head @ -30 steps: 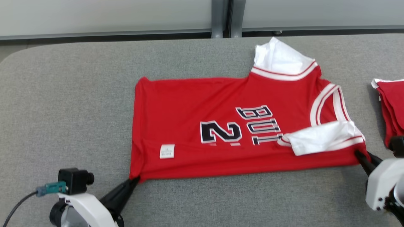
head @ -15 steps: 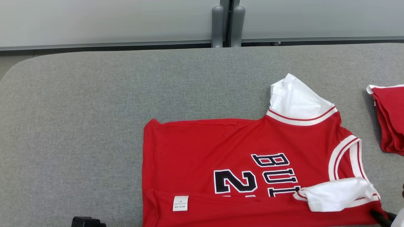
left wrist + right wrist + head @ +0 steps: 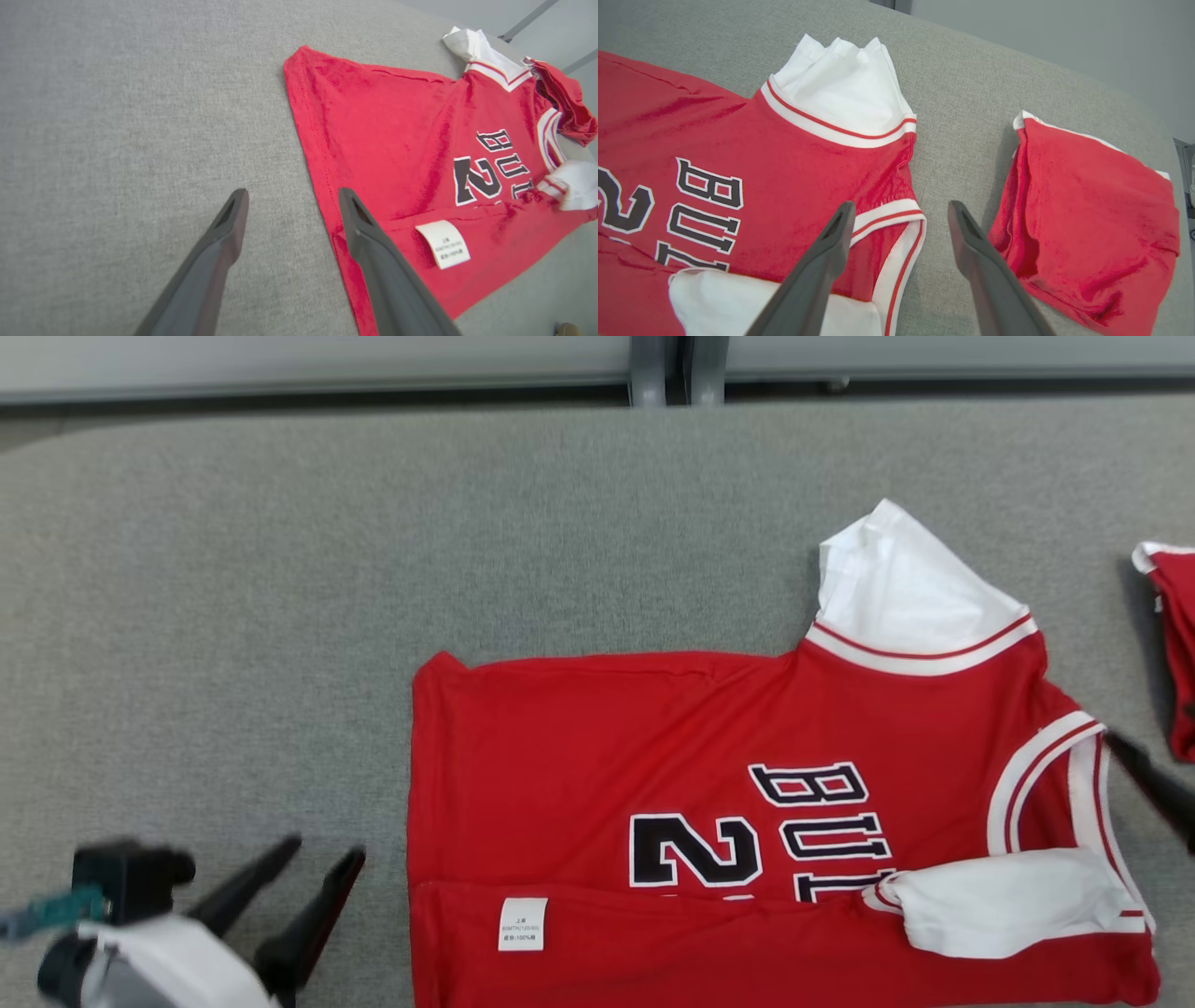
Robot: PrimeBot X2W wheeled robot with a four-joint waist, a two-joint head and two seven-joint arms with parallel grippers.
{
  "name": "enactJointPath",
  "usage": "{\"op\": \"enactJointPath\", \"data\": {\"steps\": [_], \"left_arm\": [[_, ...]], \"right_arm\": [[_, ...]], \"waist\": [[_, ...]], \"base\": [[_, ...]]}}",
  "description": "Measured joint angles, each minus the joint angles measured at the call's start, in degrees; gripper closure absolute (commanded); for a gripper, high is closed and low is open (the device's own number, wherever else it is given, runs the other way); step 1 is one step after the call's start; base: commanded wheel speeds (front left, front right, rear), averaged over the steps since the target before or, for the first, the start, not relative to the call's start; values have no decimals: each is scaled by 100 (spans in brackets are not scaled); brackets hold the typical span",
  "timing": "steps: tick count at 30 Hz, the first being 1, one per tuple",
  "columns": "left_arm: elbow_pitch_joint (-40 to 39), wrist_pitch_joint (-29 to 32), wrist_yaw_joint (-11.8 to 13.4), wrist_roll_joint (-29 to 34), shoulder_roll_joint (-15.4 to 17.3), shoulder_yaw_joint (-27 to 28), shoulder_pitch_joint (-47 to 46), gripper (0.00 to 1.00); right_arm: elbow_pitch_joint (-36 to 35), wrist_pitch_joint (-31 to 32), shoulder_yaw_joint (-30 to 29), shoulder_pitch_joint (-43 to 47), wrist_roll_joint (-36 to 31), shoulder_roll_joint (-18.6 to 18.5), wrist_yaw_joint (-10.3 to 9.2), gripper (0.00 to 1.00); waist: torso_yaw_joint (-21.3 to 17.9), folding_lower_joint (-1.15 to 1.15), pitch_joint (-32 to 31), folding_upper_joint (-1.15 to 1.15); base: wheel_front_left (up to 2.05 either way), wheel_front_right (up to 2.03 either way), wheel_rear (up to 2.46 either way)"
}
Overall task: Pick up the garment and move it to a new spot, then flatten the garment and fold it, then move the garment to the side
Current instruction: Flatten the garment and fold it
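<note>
Left end effector [image 3: 292, 191], right end effector [image 3: 901, 204] wide; right wrist shows folded stack [image 3: 1092, 210] whole.

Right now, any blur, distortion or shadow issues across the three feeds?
Head view: the left tool and the right tool's finger at the right edge are motion-smeared; the jersey lettering is legible. Left wrist view: wide-angle stretch, and the red looks mottled. Right wrist view: crisp, even light; the folded red garment casts a soft shadow on the grey surface beside it.

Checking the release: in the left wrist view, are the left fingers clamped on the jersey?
No, the left fingers stand apart beside the jersey, grey surface between them.
</note>
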Motion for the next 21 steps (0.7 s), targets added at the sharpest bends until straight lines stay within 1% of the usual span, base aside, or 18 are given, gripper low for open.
{"op": "enactJointPath", "data": {"steps": [2, 4, 7, 9, 11, 14, 18, 21], "left_arm": [[-87, 149, -4, 182, 41, -23, -498, 0], [-112, 336, -54, 280, -45, -104, -1073, 0], [112, 666, -160, 425, -286, -335, -1981, 0], [365, 815, -231, 508, -452, -459, -2489, 0], [615, 945, -357, 571, -657, -610, -2931, 0], [956, 1048, -533, 598, -889, -787, -3354, 0], [1226, 1098, -689, 627, -1017, -954, -3627, 0], [1347, 1106, -766, 647, -1065, -1034, -3784, 0]], "right_arm": [[-64, 137, 162, -595, -58, -121, 1, 0], [52, 261, 327, -1232, -166, -154, 1, 0], [504, 445, 700, -2276, -434, -94, 1, 0], [924, 500, 921, -2910, -605, 46, 1, 0], [1384, 502, 1123, -3435, -816, 172, 2, 0], [2082, 428, 1352, -3931, -1005, 330, 1, 0], [2711, 202, 1624, -4351, -1090, 534, 1, 0], [3056, 27, 1746, -4521, -1089, 581, 1, 0]], "waist": [[-6, 0, 196, 0], [3, 0, 401, 0], [52, 0, 721, 0], [105, 0, 925, 0], [173, 0, 1110, 0], [318, 0, 1296, 0], [468, 0, 1429, 0], [508, 0, 1458, 0]], "base": [[0, 0, 0], [0, 0, 0], [0, 0, 0], [0, 0, 0], [0, 0, 0], [0, 0, 0], [0, 0, 0], [0, 0, 0]]}}
